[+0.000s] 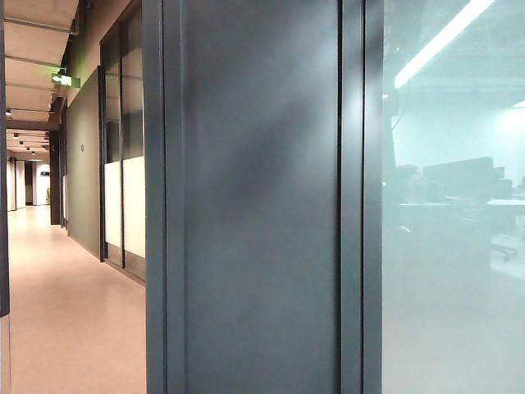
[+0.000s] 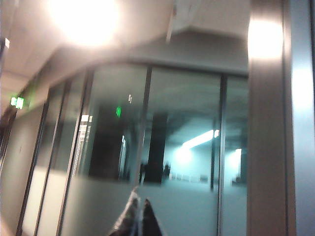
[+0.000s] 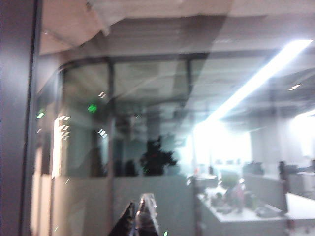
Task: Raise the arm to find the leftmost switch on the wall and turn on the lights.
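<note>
In the exterior view a dark grey wall panel (image 1: 258,205) fills the middle, its long axis upright, running from floor to ceiling. No switch shows on it, so where the switch sits and which way it faces cannot be told. Just to its right stands a frosted glass pane (image 1: 451,246), with a bright ceiling light strip (image 1: 443,37) slanting across its upper part and dim office furniture behind it. To the left a corridor (image 1: 57,304) with a pale floor runs away from the camera, and a green exit sign (image 1: 62,80) hangs near the ceiling. Neither arm appears here.

In the left wrist view the left claw (image 2: 138,216) pokes in at the frame edge, raised and aimed at a row of glass partitions (image 2: 182,147) with frosted lower halves. Its 2 fingertips lie almost together, clenched on nothing. A grey pillar (image 2: 266,147) stands beside the glass, and a round ceiling lamp (image 2: 83,19) glares above. The picture is blurred.

In the right wrist view the right claw (image 3: 137,219) likewise points up at glass, its fingertips near each other; the blur leaves me unable to tell whether it is clenched. Behind the glass sit a dark plant (image 3: 156,158) and a cluttered tabletop (image 3: 236,206).
</note>
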Controlling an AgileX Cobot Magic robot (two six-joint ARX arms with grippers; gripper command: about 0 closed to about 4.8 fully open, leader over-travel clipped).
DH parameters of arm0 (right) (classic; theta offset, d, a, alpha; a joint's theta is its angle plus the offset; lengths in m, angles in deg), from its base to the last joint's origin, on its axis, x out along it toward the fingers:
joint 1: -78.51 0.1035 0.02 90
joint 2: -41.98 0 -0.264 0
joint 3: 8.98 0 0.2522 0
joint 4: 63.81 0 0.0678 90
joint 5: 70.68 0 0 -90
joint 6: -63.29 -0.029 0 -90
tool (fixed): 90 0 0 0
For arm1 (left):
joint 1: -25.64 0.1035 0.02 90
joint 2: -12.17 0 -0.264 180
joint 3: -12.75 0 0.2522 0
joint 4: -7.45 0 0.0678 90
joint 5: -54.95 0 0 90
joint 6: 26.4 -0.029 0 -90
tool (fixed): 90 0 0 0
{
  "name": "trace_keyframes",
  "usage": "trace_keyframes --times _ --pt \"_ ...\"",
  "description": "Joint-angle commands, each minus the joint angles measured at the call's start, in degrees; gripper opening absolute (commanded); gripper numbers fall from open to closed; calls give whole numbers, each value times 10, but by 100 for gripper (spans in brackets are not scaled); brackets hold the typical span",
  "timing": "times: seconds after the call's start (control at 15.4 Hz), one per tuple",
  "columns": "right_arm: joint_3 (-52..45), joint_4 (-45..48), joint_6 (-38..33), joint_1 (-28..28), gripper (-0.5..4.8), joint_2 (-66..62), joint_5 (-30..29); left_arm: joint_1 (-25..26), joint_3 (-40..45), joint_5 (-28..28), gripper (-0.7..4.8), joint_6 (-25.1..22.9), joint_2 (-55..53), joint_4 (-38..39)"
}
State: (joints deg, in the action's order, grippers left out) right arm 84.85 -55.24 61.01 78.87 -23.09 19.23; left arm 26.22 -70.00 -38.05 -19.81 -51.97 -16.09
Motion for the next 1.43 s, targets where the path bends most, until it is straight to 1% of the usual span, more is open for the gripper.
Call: trace_keyframes --times 0.06,0.13,0.19,0.26,0.39,0.45,0.52,0.71,0.78,0.84,0.91,0.97,1.1,1.17,1.23,1.36,1.43 --pt "2 3 0 0 -1 1 -5 -1 -3 -3 -5 -4 -2 -10" --pt "2 2 0 1 -1 1 -6 -1 -3 -3 -5 -4 -2 -12" --pt "2 2 -3 1 -1 1 -20 -1 -3 -3 -5 -4 -2 -12" --pt "2 2 -21 1 -1 1 -55 -1 -3 -3 -5 -4 -2 -12" --pt "2 5 -75 3 -1 1 -172 -1 -3 -3 -5 -4 -2 -12" --pt "2 8 -89 10 -1 0 -236 -1 -3 -3 -5 -4 -2 -12" --pt "2 9 -89 31 -1 1 -283 -1 -3 -3 -5 -4 -2 -12" --pt "2 6 -89 69 -1 0 -375 -1 -3 -3 -5 -4 -2 -11" --pt "2 6 -89 79 -1 0 -387 -1 -3 -3 -5 -4 -2 -12" --pt "2 7 -89 88 -1 1 -386 -1 -3 -12 -5 -3 -2 -14" --pt "2 8 -89 89 -1 1 -386 -1 -3 -65 -5 2 -2 -27" --pt "2 7 -89 89 -1 1 -386 -1 -4 -110 -6 22 -5 -50" --pt "2 2 -89 89 -1 1 -387 -2 -26 -173 -5 69 -15 -52" --pt "2 0 -89 89 -1 1 -387 -8 -53 -207 -5 102 -31 -52" --pt "2 0 -89 89 -1 1 -391 -13 -83 -227 -6 133 -50 -52" --pt "2 0 -89 89 -1 1 -398 -20 -155 -278 -5 171 -87 -41" --pt "2 -1 -89 89 -1 1 -401 -30 -198 -299 -5 190 -107 -23"
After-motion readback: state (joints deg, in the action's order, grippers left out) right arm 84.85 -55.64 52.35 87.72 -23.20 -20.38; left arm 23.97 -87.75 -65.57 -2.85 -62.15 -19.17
